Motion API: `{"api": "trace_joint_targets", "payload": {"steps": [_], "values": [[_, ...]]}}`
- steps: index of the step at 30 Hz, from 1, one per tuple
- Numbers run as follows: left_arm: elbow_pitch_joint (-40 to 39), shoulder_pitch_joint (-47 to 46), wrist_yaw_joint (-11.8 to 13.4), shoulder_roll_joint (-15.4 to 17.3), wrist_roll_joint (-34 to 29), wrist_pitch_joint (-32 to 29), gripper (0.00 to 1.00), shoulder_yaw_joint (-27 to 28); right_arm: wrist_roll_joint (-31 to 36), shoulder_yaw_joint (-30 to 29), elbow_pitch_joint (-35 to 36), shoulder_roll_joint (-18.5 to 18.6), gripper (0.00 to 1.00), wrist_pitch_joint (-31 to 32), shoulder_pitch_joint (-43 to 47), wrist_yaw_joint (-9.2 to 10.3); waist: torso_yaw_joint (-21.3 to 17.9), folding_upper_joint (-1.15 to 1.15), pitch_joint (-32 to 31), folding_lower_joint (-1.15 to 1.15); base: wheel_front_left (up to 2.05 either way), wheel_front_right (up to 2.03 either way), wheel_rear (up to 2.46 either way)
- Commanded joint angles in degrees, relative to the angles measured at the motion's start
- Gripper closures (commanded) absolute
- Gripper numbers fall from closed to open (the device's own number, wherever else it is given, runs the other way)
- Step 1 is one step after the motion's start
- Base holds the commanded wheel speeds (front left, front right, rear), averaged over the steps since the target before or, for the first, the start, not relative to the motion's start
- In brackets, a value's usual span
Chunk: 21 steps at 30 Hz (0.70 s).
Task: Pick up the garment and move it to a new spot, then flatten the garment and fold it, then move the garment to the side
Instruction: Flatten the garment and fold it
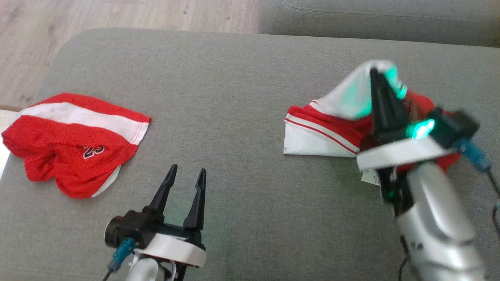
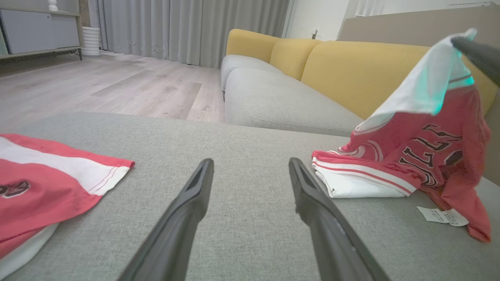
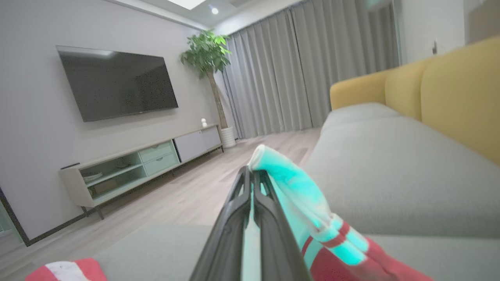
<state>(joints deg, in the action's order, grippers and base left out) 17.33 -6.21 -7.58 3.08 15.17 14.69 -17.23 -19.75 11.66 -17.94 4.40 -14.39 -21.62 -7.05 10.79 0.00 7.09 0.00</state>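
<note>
The left gripper (image 1: 187, 168), fingers apart, waits at the front edge of the grey fabric cushion (image 1: 234, 97); toward the right edge the right gripper (image 1: 375, 74) clamps the raised white corner of the red-and-white mesh jersey (image 1: 332, 128).

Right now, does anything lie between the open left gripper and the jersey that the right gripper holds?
Nothing visible does. Bare grey cushion lies between the left gripper and the jersey, whose white edge the right gripper pinches and holds up. The red shorts lie on the left gripper's other side.
</note>
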Motion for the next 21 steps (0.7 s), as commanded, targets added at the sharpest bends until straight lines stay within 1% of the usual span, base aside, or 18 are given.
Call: {"api": "trace_joint_targets", "payload": {"steps": [1,4,7,10,14,16,18,19,21], "values": [[-1.8,-0.5,0.1,-0.1,0.4,0.3,0.00,1.4,-0.2,1.9,2.5,0.7,1.00,-0.6,-4.2,-0.44,0.4,0.00,0.1,0.00,0.00,0.00,0.00],[-1.9,-0.5,0.1,-0.1,0.7,0.3,0.00,1.5,1.1,3.6,2.5,4.4,1.00,-0.1,-8.7,-0.44,1.1,0.00,0.6,0.00,0.00,0.00,0.00],[-2.3,-1.0,0.1,-0.2,1.2,0.3,0.00,2.3,2.2,1.9,1.9,9.0,1.00,1.7,-13.4,-0.44,1.8,0.00,2.5,0.00,0.00,0.00,0.00],[-2.8,-2.0,0.1,-0.2,1.6,0.3,0.00,2.7,2.4,1.9,0.6,14.3,1.00,4.7,-18.7,-0.44,2.5,0.00,5.0,0.00,0.00,0.00,0.00],[-3.1,-3.7,0.1,-0.2,2.2,0.3,0.00,2.3,1.6,4.7,-3.6,21.6,1.00,8.2,-27.0,-0.44,3.5,0.00,8.3,0.00,0.00,0.00,0.00],[-3.2,-4.5,0.1,-0.2,2.8,0.3,0.00,2.5,3.3,6.1,-7.2,25.2,1.00,8.7,-31.7,-0.44,3.8,0.00,9.9,0.00,0.00,0.00,0.00],[-3.4,-5.6,0.1,-0.2,3.5,0.3,0.00,3.3,4.2,6.4,-11.7,27.0,1.00,8.6,-36.3,-0.44,4.1,0.00,11.4,0.00,0.00,0.00,0.00],[-3.4,-5.6,0.1,-0.2,3.5,0.3,0.00,3.3,4.2,6.4,-11.7,27.0,1.00,8.6,-36.3,-0.44,4.1,0.00,11.4,0.00,0.00,0.00,0.00],[-3.5,-6.7,0.1,-0.2,4.0,0.3,0.00,3.3,6.0,6.1,-17.1,27.9,1.00,8.9,-40.4,-0.44,4.6,0.00,12.4,0.00,0.00,0.00,0.00]]}}
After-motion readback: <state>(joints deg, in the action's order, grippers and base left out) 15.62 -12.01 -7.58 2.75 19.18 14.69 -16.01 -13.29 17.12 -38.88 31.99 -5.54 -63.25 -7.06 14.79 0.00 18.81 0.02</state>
